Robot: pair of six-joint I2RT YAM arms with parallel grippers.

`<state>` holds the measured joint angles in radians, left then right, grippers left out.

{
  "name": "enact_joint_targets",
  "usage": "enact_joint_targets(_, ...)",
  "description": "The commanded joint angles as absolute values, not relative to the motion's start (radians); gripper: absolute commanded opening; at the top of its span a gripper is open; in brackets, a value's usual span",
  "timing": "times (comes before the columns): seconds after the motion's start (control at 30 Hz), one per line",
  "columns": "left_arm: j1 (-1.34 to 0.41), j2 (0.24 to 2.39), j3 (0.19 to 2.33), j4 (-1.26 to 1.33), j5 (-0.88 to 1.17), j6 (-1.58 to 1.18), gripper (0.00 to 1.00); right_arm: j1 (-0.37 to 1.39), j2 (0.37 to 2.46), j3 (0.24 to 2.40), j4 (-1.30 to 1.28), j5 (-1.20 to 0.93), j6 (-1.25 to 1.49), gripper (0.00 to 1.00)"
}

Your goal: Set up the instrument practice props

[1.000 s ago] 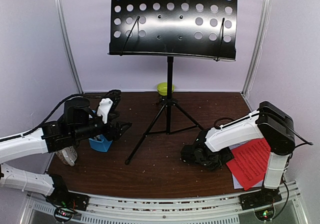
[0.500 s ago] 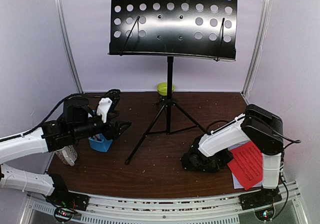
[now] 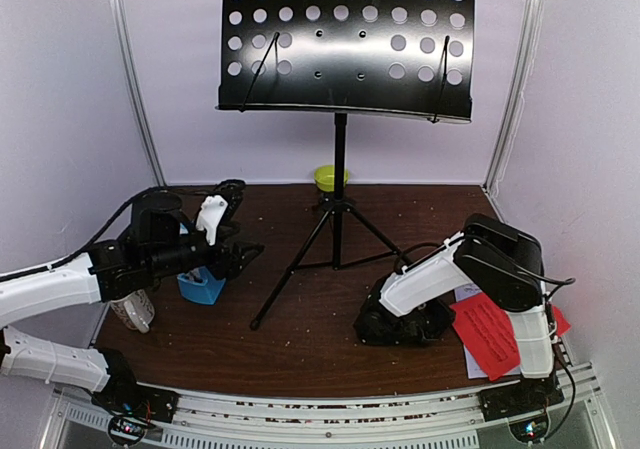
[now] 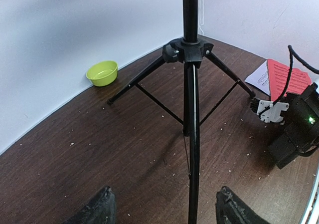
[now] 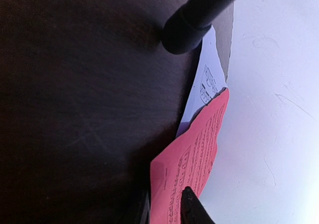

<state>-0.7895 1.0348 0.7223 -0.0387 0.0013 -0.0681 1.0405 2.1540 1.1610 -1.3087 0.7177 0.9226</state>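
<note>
Closing around the limp red music sheet (image 3: pixel 495 331) at one edge, your right end effector (image 5: pixel 167 210) looks nearly closed on the paper, low at the right of the surface (image 3: pixel 320 354), with the white music sheet (image 5: pixel 207 84) underneath. The perforated black metal music stand (image 3: pixel 340 39) rises behind and to the left, nearer this arm's reach. Your left end effector (image 4: pixel 164 211) gapes wide, empty.

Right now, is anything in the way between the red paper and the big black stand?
Nothing visible is. The red sheet lies front right on the table, and the air up to the stand's perforated tray looks open.
</note>
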Motion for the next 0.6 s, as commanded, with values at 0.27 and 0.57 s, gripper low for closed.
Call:
enact_joint_targets(0.27,-0.773,1.07,0.78,0.025,0.038,-0.043,0.71,1.004,2.121,1.147,-1.191,0.697,0.926,0.08)
enact_joint_targets(0.57,-0.767,1.086,0.79,0.02,0.037,-0.026,0.71,0.999,1.967,1.129,-1.185,0.674,0.937,0.0)
